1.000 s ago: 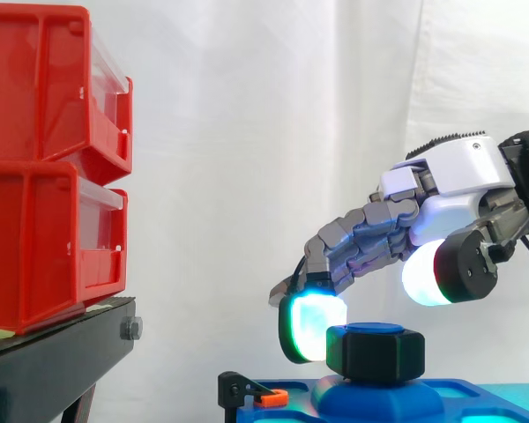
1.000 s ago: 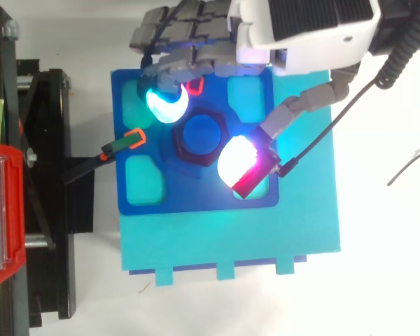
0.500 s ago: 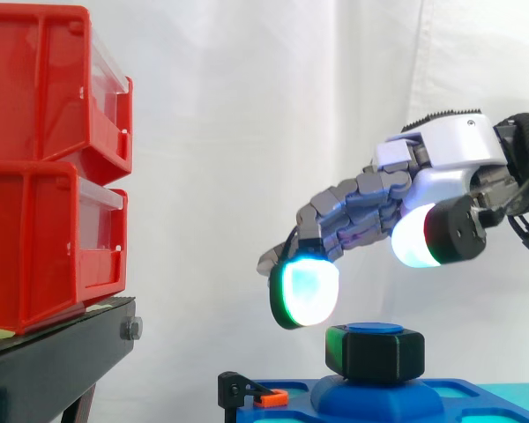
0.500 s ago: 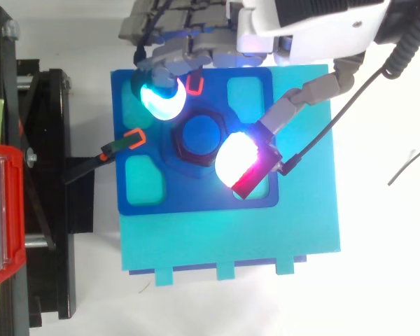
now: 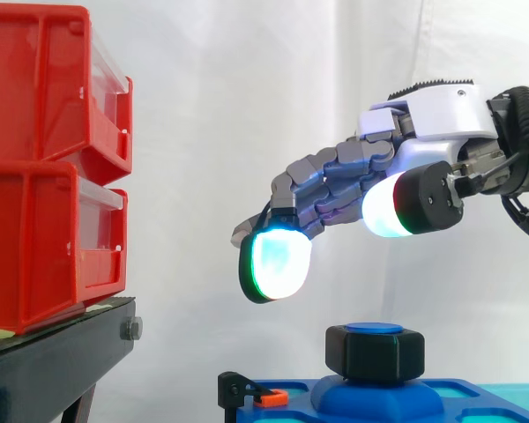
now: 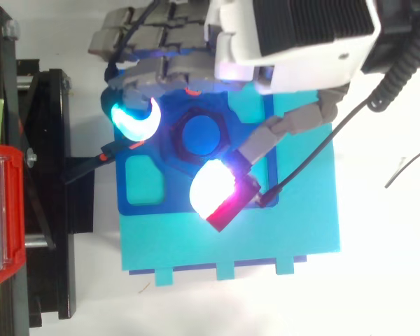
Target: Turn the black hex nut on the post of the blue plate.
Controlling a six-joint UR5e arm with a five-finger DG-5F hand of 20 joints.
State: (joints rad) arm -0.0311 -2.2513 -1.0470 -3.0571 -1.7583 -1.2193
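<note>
— Where is the black hex nut?

— On the blue post, which rises from a rounded boss in the middle of the blue plate. In the top view the post's round blue top shows inside the nut's dark six-sided ring.

— And the hand?

— Above the nut and clear of it, with open air between them in the side view. Its fingers reach out toward the view's left in a loose downward curve, the thumb is spread away from them, and nothing is held, so it is unclenched and empty.

— Which pads glow?

— The foremost fingertip pad is cyan with a green rim and hangs to the left of the nut, higher than its top. The thumb pad is white and sits above the nut. From above, the cyan pad lies over the plate's left edge and the thumb pad, white shading to magenta, lies just in front of the nut.

— What carries the plate?

— A lighter cyan base on the white surface. The plate has a rounded pocket near its front left corner.

— Anything else nearby?

— A small black clip with an orange tip at the plate's left edge. Two red bins are stacked on a black stand at the left, before the white curtain.
</note>
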